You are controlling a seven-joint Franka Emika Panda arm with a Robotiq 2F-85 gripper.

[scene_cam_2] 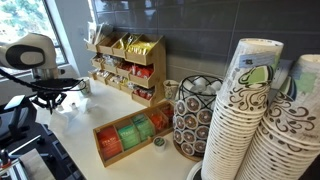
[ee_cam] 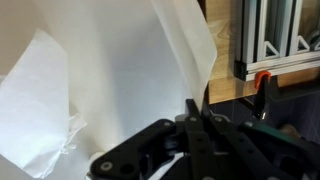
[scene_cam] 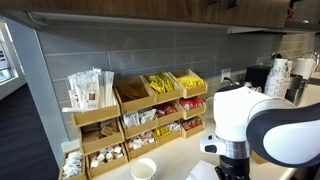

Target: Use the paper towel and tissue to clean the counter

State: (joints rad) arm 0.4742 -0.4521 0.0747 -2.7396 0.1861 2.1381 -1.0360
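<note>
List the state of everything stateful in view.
fingers: shut on the paper towel
paper towel: gripped, creased
paper cup: upright, no lid
tea box: open, stocked
condiment racks: stocked
cup stacks: nested

One counter [scene_cam_2: 80, 125], one paper towel [ee_cam: 130, 70], two paper-cup stacks [scene_cam_2: 240, 115], one wooden box [scene_cam_2: 128, 136], one wire basket [scene_cam_2: 192, 120]

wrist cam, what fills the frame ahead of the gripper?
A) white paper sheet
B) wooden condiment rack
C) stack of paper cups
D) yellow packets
A: in the wrist view a white paper sheet fills most of the frame, and its edge runs down into the shut gripper.
</note>
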